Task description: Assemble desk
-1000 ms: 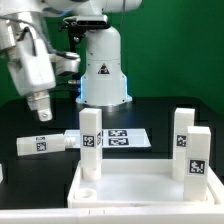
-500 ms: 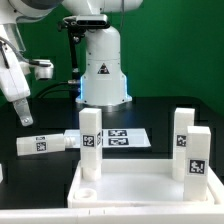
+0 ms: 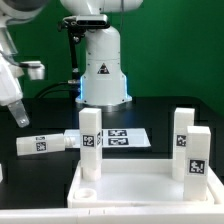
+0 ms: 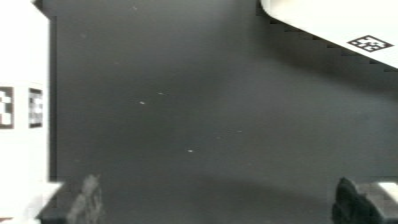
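Three short white square plastic legs (image 3: 91, 140) stand upright at the corners of the large white rimmed plastic tabletop (image 3: 135, 192). A fourth tagged leg (image 3: 45, 143) lies flat on the black desk (image 3: 160, 110), just beside the tabletop. We judge this leg the next pick. It lies below the end effector (image 3: 22, 118) and slightly toward the exterior view's right, its long axis running across that view. Only the wrist view shows the fingers (image 4: 80, 200) apart, with nothing between them. Only the exterior view shows the leg whole.
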